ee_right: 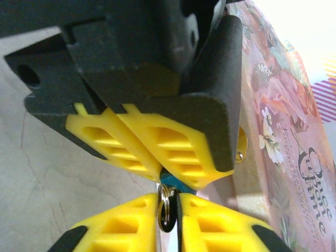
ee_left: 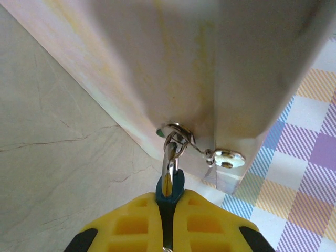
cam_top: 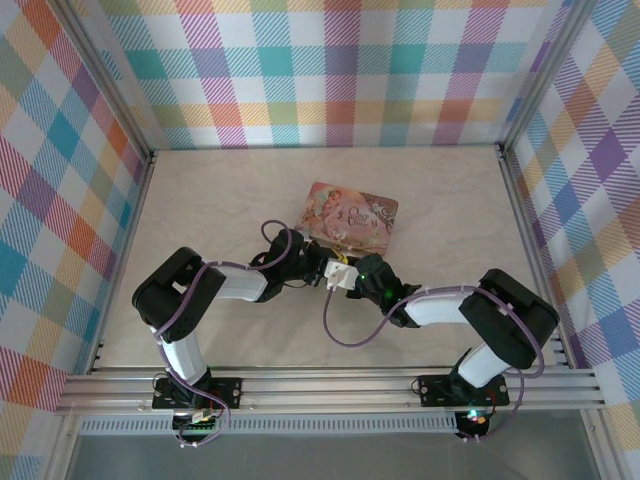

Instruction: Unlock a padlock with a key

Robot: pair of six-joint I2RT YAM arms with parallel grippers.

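Near the middle of the tabletop [cam_top: 230, 190], by the near edge of the pink tin [cam_top: 352, 214], the left gripper [ee_left: 169, 201] clamps the blue padlock [ee_left: 171, 187], while the right gripper [ee_right: 168, 201] pinches narrowly around a small metal ring [ee_right: 167, 211].

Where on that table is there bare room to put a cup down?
Bare table: the far strip between the pink tin and the back wall, and wide patches between it and each side wall. Crowded: the middle, where the left gripper and right gripper meet at the tin's near edge.
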